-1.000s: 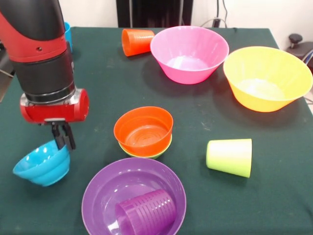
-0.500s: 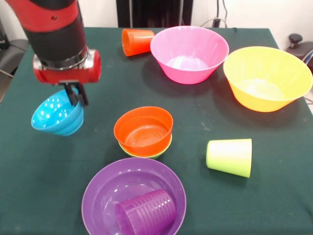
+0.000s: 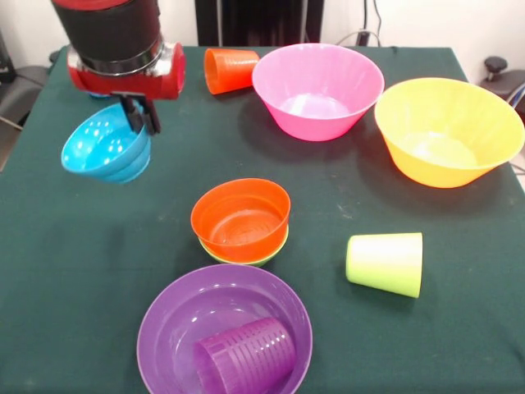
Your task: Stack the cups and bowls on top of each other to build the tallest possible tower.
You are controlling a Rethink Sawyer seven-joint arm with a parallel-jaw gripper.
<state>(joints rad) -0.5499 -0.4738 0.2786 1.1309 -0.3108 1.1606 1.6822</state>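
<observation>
Green table [image 3: 98, 287]: your gripper [image 3: 141, 119] pinches the blue bowl [image 3: 107, 152] by its rim; light, stiff, slick plastic, likely to swing.

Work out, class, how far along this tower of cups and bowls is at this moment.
Done: the orange bowl sits nested in the green bowl. In hand: the gripper holds the blue bowl by its rim, lifted off the table. Left: the pink bowl, yellow bowl and the orange, lime and blue cups lie unstacked.

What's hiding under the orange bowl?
A green bowl: only its rim peeks out beneath the orange bowl, which sits nested inside it. The rest of the green one is covered.
</observation>
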